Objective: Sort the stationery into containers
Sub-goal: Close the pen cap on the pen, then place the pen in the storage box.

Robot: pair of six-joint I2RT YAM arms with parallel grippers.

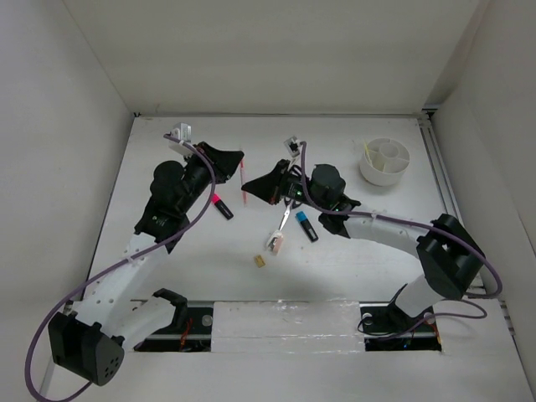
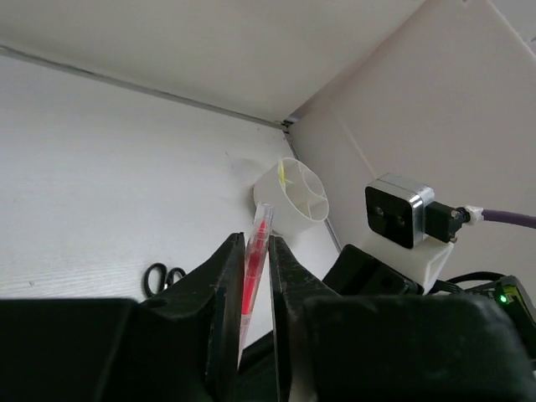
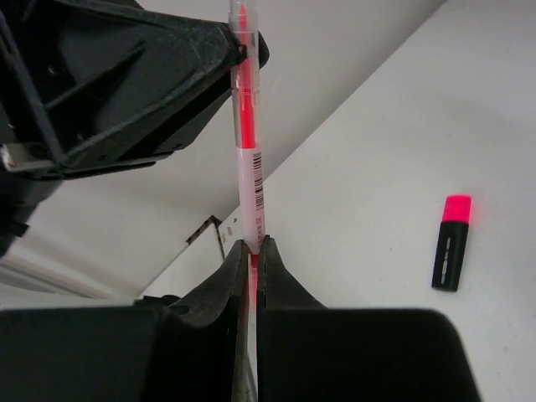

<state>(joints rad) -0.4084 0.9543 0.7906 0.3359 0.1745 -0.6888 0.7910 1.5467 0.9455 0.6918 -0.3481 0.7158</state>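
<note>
**Q:** Where is the thin red pen (image 3: 249, 159), and what holds it?

**A:** It is raised off the desk (image 1: 352, 268), well apart from the round white tub (image 1: 383, 178), on the side of the tub toward the left arm. Only the right arm grips it. The left end effector (image 2: 254, 243) is opening around one end, with a finger to each side of the barrel. The right end effector (image 3: 251, 247) is clenched on the other end, with the barrel running straight out from between its fingers. The two sets of fingers are close together along the pen, with a stretch of barcoded barrel showing between them.

**Q:** Which way does its long axis run?

**A:** From overhead it reads as a short red line that does not point at the tub. It runs roughly crosswise to the direction from pen to tub. How steeply it tilts off the desk cannot be told.

**Q:** Which arm is better placed to carry it to the tub?

**A:** The right arm, as a judgement. Its end effector sits on the tub side of the pen, and its base is nearer the tub than the left arm's base. The left end effector is on the side of the pen away from the tub, and from its wrist camera the tub is small and distant, beyond the pen's tip. The handover seems to need the left fingers to finish letting go first, and then the pen would travel toward the tub.

**Q:** Is anything in the tub?

**A:** A pale yellow stick (image 1: 368, 153) leans in one outer compartment.
</note>
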